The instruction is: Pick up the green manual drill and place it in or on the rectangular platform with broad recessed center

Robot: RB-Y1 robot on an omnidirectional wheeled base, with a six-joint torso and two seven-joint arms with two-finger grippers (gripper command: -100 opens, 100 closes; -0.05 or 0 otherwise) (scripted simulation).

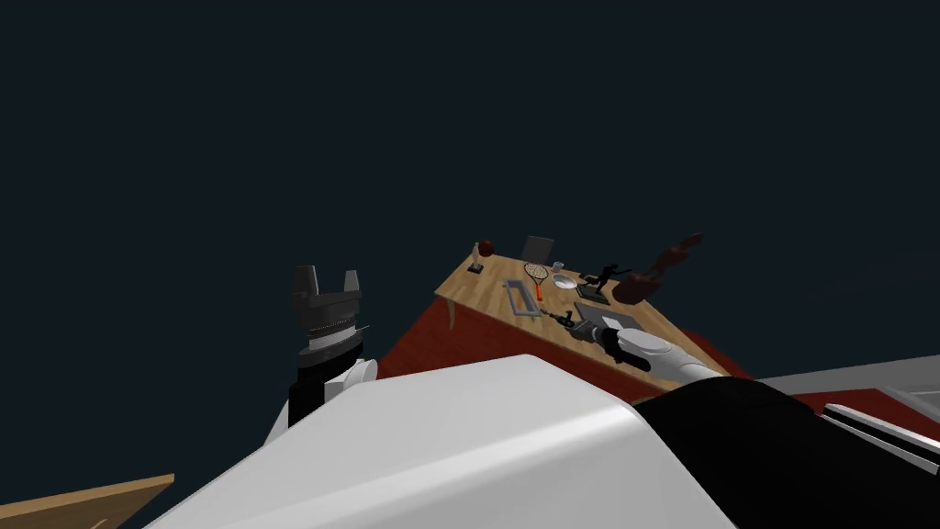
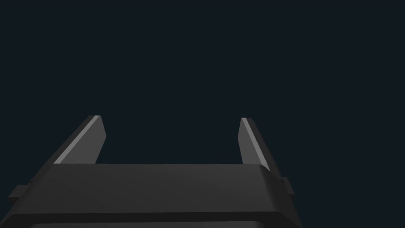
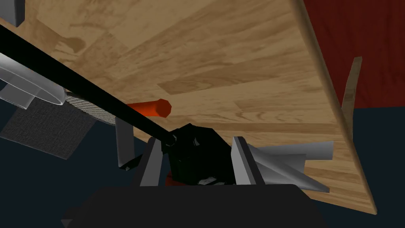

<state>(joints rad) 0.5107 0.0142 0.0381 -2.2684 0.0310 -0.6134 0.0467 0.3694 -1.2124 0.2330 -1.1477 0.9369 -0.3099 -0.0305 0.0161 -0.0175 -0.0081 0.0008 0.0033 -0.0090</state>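
The drill [image 3: 195,152] is drawn black with a small red part, and a long black rod [image 3: 79,85] runs out from it. My right gripper [image 3: 194,141] is shut on its body, a finger pressing each side. In the head view the drill [image 1: 562,320] hangs off my right gripper [image 1: 587,329] over the wooden table [image 1: 486,275], right beside the near end of a grey rectangular tray [image 1: 521,298]. Grey tray walls [image 3: 292,162] show under and beside the drill. My left gripper [image 1: 328,277] is raised at my left, open and holding nothing [image 2: 170,119].
On the table lie a racket with an orange handle [image 3: 152,107], a pale bowl [image 3: 27,85], a dark mat [image 3: 47,126], a dark slab [image 1: 601,317], a black figurine [image 1: 606,275] and a brown ball [image 1: 486,247]. Red floor [image 1: 441,340] lies past the table edge.
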